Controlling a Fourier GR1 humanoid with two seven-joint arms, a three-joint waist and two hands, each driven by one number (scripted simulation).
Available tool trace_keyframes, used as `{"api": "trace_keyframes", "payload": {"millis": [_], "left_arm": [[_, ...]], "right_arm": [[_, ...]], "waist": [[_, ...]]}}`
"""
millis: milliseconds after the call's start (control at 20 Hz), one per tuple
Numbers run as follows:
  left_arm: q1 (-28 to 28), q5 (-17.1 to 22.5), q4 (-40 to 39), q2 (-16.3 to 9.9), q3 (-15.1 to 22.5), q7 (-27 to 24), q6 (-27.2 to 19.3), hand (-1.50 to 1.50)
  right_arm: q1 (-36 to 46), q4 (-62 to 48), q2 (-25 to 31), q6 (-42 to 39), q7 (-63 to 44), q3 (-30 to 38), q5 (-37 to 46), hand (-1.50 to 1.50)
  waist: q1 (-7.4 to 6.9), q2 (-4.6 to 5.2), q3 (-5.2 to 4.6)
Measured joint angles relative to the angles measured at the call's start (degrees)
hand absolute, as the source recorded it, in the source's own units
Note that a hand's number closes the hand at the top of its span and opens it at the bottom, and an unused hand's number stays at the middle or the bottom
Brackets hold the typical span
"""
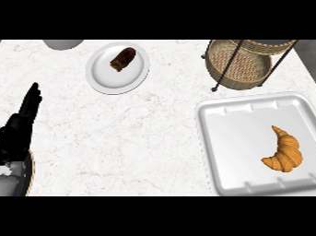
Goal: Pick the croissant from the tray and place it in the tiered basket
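On the marble counter [153, 138], a white tray [218, 138] fills the near right corner, a golden croissant [284, 151] lying alone in its right half — untouched by any hand. Beyond it, at the far right edge, stands the wicker tiered basket [237, 69]. A white plate [106, 76] at far centre carries a dark brown pastry [123, 59]. At the near left, the left hand [20, 124] rests with fingers straight and held together — holding nothing.

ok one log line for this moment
croissant: on tray | tiered basket: no croissant | left hand: open, left edge | right hand: unseen
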State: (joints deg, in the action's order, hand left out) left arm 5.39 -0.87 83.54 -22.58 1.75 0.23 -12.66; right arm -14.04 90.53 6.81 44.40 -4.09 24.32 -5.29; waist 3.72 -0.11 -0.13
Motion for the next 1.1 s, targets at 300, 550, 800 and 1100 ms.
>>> {"api": "trace_keyframes", "payload": {"millis": [300, 550, 800, 1100], "left_arm": [[1.0, -0.9, 0.8, -0.2, 1.1, 2.5, 0.7, 0.0], [2.3, -1.3, 1.0, -0.1, 1.7, 3.4, 1.3, 0.0], [3.5, -1.9, 0.5, 0.4, 2.4, 3.6, 1.6, 0.0], [4.7, -2.2, 0.1, 1.1, 2.6, 4.3, 1.9, 0.0]], "right_arm": [[-14.3, 14.5, 0.6, 3.0, -13.6, -6.1, 10.0, -1.5], [-22.1, 21.5, 8.6, -6.1, -28.0, -10.6, 14.3, -1.5], [-21.9, 29.3, 18.6, -14.5, -46.8, -10.3, 16.2, -1.5], [-13.8, 31.0, 26.9, -21.2, -61.3, -8.3, 16.7, -1.5]], "waist": [[-2.24, 0.26, -0.23], [-3.77, 0.8, -0.34], [-4.99, 0.94, -0.29], [-5.57, 0.78, -0.16]]}}
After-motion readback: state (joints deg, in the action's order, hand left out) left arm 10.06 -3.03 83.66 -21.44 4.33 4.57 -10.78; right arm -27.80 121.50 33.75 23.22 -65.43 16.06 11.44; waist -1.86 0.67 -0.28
